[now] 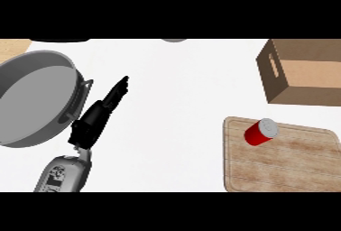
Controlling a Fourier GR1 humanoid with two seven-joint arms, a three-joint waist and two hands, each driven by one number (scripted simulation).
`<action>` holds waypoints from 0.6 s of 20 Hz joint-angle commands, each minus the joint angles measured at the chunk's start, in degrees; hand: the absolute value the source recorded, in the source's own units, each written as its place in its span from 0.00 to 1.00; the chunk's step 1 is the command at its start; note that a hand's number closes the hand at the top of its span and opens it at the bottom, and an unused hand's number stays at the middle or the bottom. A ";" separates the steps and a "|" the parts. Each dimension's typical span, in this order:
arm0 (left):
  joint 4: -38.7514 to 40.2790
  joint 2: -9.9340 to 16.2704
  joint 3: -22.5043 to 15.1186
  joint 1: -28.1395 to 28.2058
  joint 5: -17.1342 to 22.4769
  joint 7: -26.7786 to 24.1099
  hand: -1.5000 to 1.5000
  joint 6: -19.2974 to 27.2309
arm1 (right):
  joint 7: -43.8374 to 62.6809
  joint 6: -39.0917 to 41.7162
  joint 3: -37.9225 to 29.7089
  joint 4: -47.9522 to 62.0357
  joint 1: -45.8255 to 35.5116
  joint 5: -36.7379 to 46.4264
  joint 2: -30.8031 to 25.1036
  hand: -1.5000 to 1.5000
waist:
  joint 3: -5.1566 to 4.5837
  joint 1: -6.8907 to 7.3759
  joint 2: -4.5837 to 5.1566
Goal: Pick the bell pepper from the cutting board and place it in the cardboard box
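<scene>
Bell pepper is what the task names, but the red item (260, 132) on the cutting board (283, 158) reads as a red cylinder with a grey top, standing upright at the board's far-left corner, untouched. Board sits at the near right of the white table (173, 99). Left hand (100, 113) at left, fingers straight and released, holding nothing, just beside a grey pan (33, 97). Cardboard box (303, 72) beyond the board, apart from it. Right hand unseen.

a kitchen: a grey pan (30, 97) and a wooden cutting board (293, 167) sit on the white tabletop (173, 90).
</scene>
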 commanded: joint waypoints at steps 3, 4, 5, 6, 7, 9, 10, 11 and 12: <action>1.54 -1.63 -0.87 0.61 -1.12 -1.53 0.50 0.56 | -4.33 -8.18 3.77 15.02 -7.55 7.08 3.87 1.00 | 0.03 0.50 0.22; -1.03 -1.08 -1.77 2.46 -1.99 -1.74 0.50 0.50 | -6.63 -9.42 3.57 17.76 -6.26 7.66 3.74 1.00 | 0.05 0.62 0.20; 2.73 -1.97 -0.46 -1.68 -2.20 -0.65 0.50 1.43 | -5.35 -8.18 3.40 19.53 -9.45 7.82 3.34 1.00 | 0.03 0.08 0.15; -1.66 -0.38 -0.79 0.62 -0.44 0.50 0.50 -1.07 | -6.55 -10.92 4.14 22.71 -8.81 9.36 4.57 1.00 | 0.08 1.13 0.37; 4.93 -2.13 -0.30 -0.80 -1.81 -4.56 0.50 0.89 | -5.81 -7.72 3.66 24.57 -11.48 8.85 3.18 1.00 | 0.04 0.47 0.39; -0.06 0.01 0.05 0.69 -0.86 -1.62 0.50 -0.77 | -5.94 -7.49 0.47 27.75 -9.40 5.50 4.88 1.00 | 0.10 0.85 0.34; 0.68 -0.15 0.79 -1.81 -0.21 -0.62 0.50 -0.92 | -4.98 -6.44 0.32 30.03 -9.44 5.45 5.23 0.00 | 0.13 1.17 0.63; 0.19 -1.14 -0.11 -2.20 -0.88 0.16 0.50 -0.13 | -4.37 -6.96 -0.24 31.41 -9.42 4.78 7.18 0.00 | 0.16 1.36 0.69; 0.13 -0.49 0.01 -0.29 -0.38 -1.18 0.50 -1.09 | -4.41 -4.67 -0.81 33.14 -11.44 4.33 5.88 0.00 | 0.13 1.45 0.61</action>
